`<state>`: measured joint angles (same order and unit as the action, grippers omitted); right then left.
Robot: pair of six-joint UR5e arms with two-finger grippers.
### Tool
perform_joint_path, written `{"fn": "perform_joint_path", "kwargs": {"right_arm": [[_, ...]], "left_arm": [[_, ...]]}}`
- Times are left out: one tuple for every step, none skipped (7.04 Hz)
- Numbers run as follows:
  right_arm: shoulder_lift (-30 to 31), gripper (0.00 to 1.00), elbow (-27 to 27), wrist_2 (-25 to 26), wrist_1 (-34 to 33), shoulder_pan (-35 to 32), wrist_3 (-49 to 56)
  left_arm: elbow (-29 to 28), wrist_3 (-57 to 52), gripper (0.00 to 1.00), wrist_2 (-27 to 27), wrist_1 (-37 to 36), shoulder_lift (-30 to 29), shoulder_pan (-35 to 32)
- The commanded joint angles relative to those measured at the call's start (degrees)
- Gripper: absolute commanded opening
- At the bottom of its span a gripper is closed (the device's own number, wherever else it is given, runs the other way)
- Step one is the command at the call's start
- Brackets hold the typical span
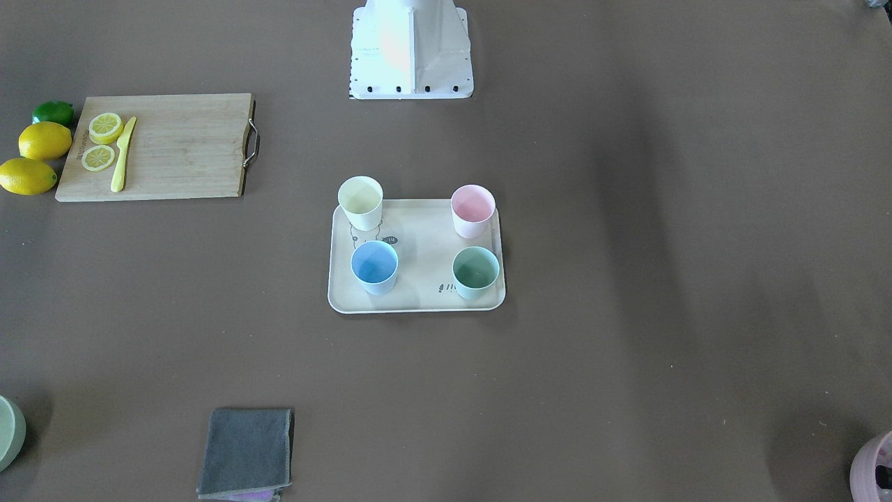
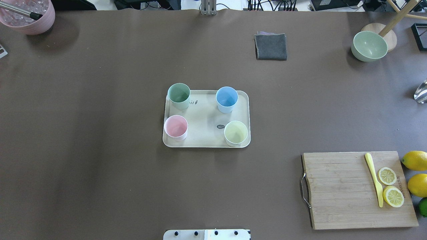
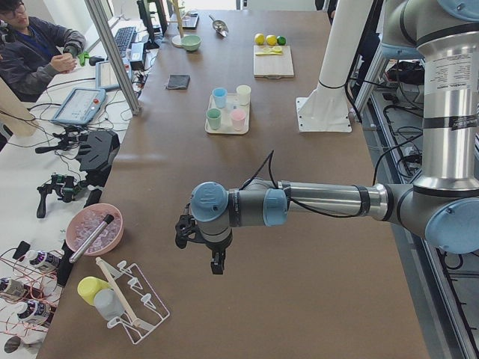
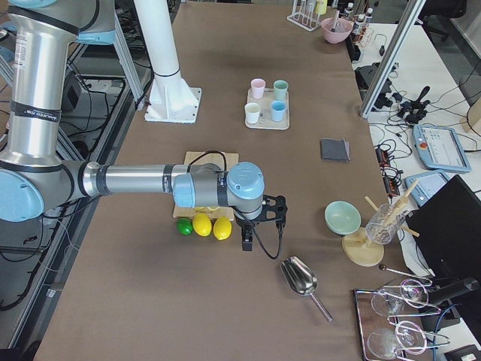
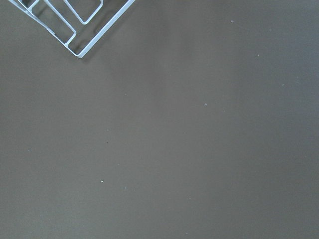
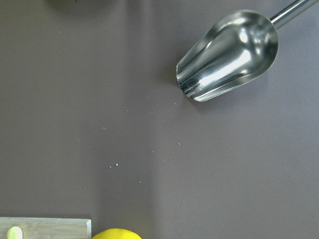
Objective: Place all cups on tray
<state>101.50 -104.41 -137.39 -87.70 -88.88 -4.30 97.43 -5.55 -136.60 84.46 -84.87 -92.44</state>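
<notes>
Grey cloth on brown table — tray at centre.

Pale yellow cup, blue cup, pink cup, mint cup, cream tray

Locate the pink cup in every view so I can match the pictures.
Front-facing: pink cup, tray's upper right corner.
Overhead: pink cup, tray's lower left corner.
Exterior left: pink cup, tray's near right corner.
Exterior right: pink cup, tray's far left corner.
Wrist views: not in it.
Shared landmark: the tray, with the mint green cup beside the pink one.
</notes>
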Motion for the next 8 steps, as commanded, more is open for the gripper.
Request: {"fn": "perform_joint_path", "kwargs": {"right_arm": [[0.0,1.00,0.0,0.3,0.1,2.5,0.0],[0.5,1.00,0.3,0.3,0.0,2.6,0.0],[1.8,1.00,0.2,0.4,0.1,2.5,0.0],[2.2,1.00,0.2,0.9,0.1,2.6,0.0],[2.2,1.00,0.2,2.6,0.1,2.5,0.0],[2.3,1.00,0.0,3.1,0.1,2.2,0.1],[2.2,1.00,-0.1,3.1,-0.3,-0.4,0.1],[2.5,1.00,-0.1,3.1,-0.5,-5.7,0.1]], "left_arm": [[1.5,-0.1,0.98,0.1,-0.1,0.9,0.0],[1.5,-0.1,0.98,0.3,0.0,1.4,0.0],[2.1,-0.1,0.98,0.3,0.0,1.4,0.0],[2.2,-0.2,0.98,0.3,0.0,1.4,0.0],[2.4,-0.1,0.98,0.3,0.0,1.4,0.0],[2.5,-0.2,0.98,0.3,0.0,1.4,0.0],[2.6,-0.2,0.98,0.4,0.3,1.3,0.0],[2.5,-0.2,0.98,0.4,1.7,1.4,-0.1]]}}
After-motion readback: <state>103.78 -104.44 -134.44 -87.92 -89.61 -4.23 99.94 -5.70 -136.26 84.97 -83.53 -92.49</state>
